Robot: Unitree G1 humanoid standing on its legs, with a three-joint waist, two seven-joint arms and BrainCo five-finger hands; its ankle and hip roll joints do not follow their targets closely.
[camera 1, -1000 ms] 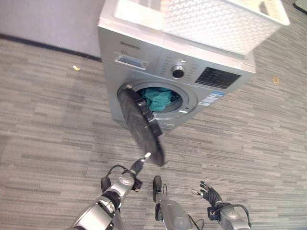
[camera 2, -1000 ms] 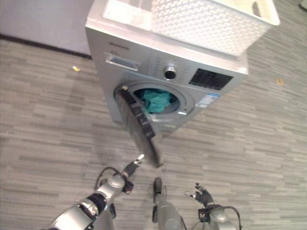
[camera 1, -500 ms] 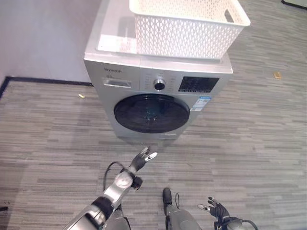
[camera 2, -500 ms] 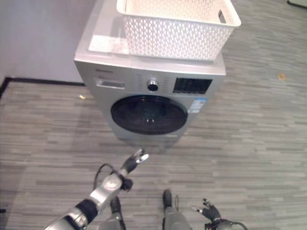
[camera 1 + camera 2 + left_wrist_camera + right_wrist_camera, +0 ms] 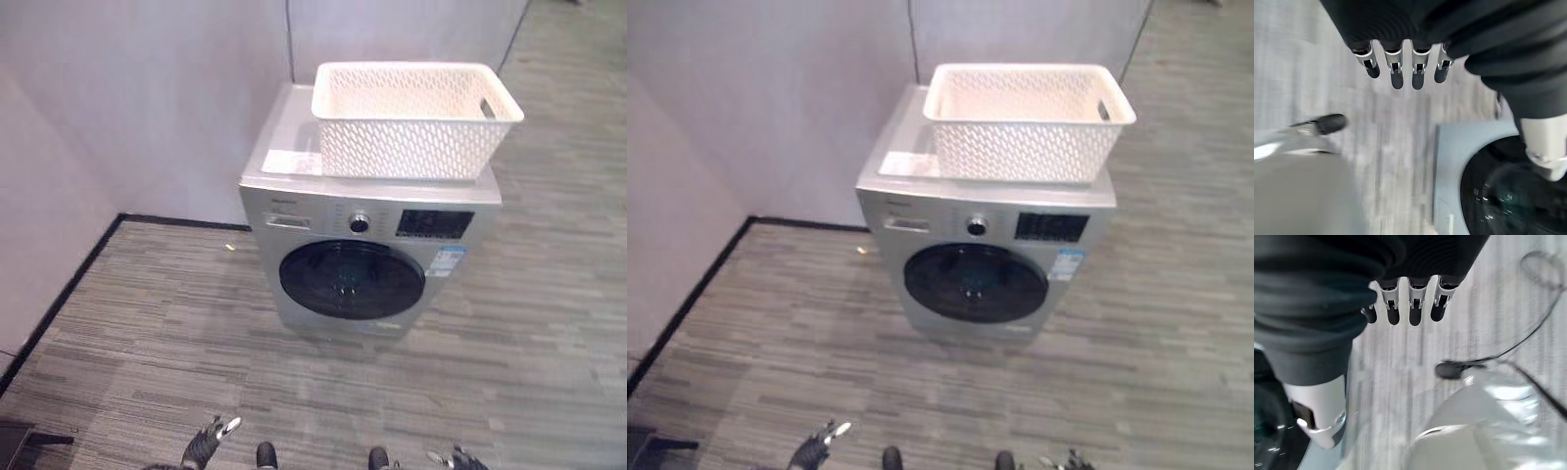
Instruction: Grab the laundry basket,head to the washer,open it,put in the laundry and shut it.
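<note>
Washer point(image 5: 367, 264) door point(image 5: 351, 280) is now sitting shut where a second ago it hung open, so the laundry is sealed inside. Laundry basket point(image 5: 416, 117) is resting on top, while left hand point(image 5: 1400, 68) and right hand point(image 5: 1405, 306) are hanging low, fingers relaxed and empty; the task is looking finished.

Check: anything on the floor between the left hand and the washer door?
Bare floor in the left eye view between the left hand and the closed washer door; nothing lies there.
</note>
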